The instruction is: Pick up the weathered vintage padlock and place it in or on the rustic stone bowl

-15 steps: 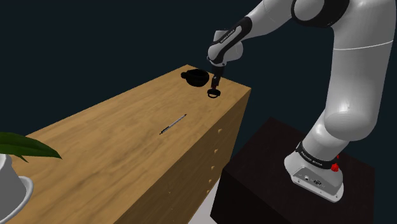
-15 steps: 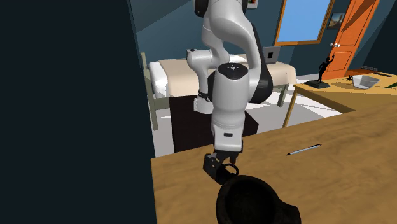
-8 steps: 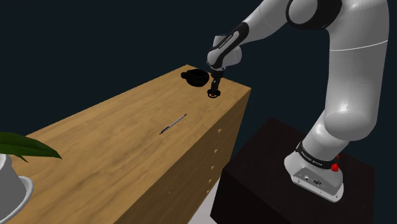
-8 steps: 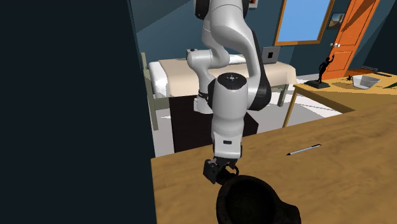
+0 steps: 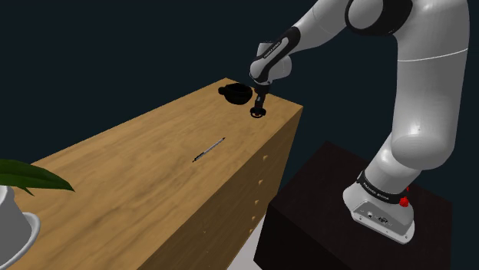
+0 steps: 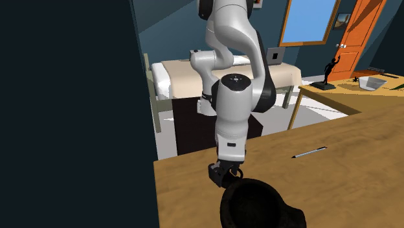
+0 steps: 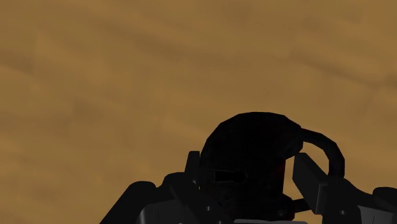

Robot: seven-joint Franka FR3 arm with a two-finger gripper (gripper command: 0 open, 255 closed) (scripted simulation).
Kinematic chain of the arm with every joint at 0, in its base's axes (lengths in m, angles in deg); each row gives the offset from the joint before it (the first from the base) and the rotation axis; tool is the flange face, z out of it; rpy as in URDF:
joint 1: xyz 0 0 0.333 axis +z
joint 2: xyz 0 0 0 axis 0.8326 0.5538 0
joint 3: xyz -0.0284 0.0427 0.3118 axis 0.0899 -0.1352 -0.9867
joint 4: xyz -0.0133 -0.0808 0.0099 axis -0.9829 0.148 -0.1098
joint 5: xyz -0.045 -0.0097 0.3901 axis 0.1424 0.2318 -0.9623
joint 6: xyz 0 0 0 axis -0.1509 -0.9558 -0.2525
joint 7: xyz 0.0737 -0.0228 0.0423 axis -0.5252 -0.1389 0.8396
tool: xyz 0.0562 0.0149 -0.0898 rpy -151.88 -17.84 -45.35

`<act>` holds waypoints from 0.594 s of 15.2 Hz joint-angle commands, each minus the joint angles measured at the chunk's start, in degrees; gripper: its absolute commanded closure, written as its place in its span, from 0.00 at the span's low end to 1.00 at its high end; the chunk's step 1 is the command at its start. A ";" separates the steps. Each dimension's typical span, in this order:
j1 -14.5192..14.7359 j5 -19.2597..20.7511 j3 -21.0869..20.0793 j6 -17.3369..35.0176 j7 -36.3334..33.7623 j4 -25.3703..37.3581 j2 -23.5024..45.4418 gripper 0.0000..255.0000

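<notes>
Padlock (image 7: pixel 251 143) sat near the corner of the wooden cabinet top (image 5: pixel 153 161), just beside the dark bowl (image 5: pixel 236 93), with the black claw (image 5: pixel 259 107) pinching its body (shackle (image 7: pixel 331 153) left sticking out sideways), apparently a grip for the short lift across.
</notes>
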 commanded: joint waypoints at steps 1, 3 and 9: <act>0.01 -0.01 -0.04 0.00 0.01 -0.03 0.16 1.00; -0.02 -0.02 -0.04 -0.02 0.04 0.07 0.25 1.00; 0.25 0.52 0.29 -1.78 -0.36 0.00 -1.61 1.00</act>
